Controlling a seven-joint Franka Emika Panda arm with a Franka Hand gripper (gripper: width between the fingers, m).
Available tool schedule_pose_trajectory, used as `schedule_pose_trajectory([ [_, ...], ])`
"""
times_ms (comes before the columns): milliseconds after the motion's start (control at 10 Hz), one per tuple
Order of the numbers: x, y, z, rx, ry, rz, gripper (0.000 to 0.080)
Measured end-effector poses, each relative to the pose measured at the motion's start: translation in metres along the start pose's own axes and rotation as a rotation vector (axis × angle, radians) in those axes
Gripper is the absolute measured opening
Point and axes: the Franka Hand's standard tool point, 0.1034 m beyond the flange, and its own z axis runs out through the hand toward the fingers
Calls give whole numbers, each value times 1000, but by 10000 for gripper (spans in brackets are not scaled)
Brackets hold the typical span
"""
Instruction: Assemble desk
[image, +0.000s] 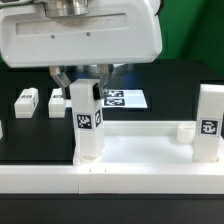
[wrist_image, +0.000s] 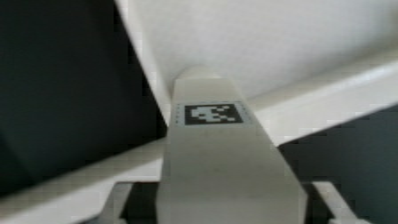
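Front rail (image: 150, 182): long white strip, nearest exterior cam, just in front of desk tray.
Desk tray (image: 140, 148): white w/ raised rim, flat on black tabletop (image: 20, 140).
Held leg (image: 86, 122): upright, marker facing cam, lower end at tray's corner on exterior view's left; seated or not, can't tell. Wrist view (wrist_image: 217, 150): marker visible, tray rim beyond.
Gripper (image: 84, 84): fingers pinching Held leg's top, both sides.
Standing leg (image: 208, 125): upright at tray's corner, exterior view's right.
Loose leg 1 (image: 25, 98), Loose leg 2 (image: 55, 101): lying on tabletop behind tray, apart.
Marker board (image: 125, 99): flat, behind Gripper.
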Motion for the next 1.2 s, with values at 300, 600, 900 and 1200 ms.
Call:
schedule_pose_trajectory([
  [300,-1,0,3,-8,12,421,288],
  [600,-9,-6,4,38,42,908,290],
  [900,-14,-15,3,68,27,1140,291],
  [1200,-20,-8,5,32,-18,859,538],
])
